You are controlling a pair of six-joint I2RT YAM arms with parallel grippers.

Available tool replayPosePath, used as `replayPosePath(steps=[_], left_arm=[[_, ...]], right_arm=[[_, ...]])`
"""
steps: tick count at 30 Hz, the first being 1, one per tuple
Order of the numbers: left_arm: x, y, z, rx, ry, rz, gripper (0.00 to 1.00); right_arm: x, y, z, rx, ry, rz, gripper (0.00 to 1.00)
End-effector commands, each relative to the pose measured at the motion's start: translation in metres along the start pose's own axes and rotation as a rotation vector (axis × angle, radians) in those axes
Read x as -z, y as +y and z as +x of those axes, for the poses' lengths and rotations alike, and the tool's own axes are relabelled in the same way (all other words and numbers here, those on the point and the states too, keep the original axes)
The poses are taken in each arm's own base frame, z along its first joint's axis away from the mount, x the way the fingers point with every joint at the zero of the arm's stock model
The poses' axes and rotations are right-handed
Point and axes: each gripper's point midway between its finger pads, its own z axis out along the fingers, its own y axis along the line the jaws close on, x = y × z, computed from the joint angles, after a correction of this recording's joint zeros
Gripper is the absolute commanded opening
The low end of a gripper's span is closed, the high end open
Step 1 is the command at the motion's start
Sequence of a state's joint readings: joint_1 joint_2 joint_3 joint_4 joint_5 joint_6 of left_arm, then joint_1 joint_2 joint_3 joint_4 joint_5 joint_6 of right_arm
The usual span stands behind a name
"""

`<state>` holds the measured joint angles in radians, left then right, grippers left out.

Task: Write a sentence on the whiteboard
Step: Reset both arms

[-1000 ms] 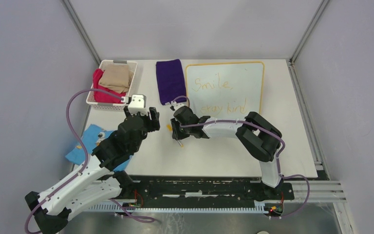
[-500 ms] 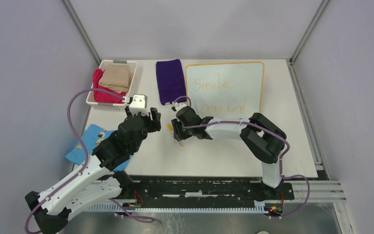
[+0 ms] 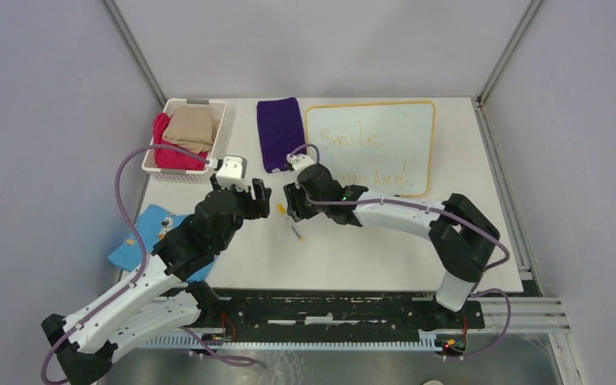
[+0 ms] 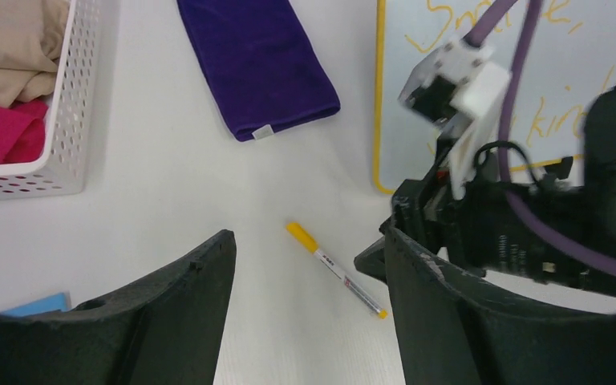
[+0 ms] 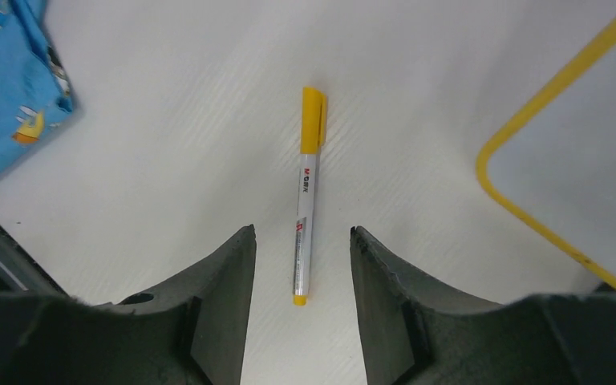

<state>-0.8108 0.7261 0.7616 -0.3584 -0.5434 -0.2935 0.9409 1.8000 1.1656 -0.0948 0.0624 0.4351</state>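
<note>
Marker (image 5: 307,200) lying loose on the worktop (image 3: 369,249)
Right pincer (image 5: 301,234) is hovering wide over it, gripping nothing; left pincer (image 4: 309,237) is hanging nearby, wide and empty.

The right arm (image 3: 385,212) hid part of the sentence (image 3: 353,140) from above. Wrist views cut off the whiteboard (image 5: 577,160), basket (image 4: 76,96) and blue cloth (image 5: 8,80). Print on the marker (image 5: 305,208) was too small to read.
</note>
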Motion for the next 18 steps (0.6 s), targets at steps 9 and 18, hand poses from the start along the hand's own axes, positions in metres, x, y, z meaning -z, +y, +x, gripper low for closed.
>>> replayPosePath(steps=[9,18], left_arm=[[-0.004,-0.025,-0.030,0.162,-0.040,0.060,0.84],[-0.020,-0.046,-0.044,0.132,-0.031,0.096,0.85]], right_arm=[[0.191,-0.072,-0.068,0.142,-0.512,0.282,0.68],[0.258,-0.150,-0.006,-0.105,-0.844,0.485,0.98]])
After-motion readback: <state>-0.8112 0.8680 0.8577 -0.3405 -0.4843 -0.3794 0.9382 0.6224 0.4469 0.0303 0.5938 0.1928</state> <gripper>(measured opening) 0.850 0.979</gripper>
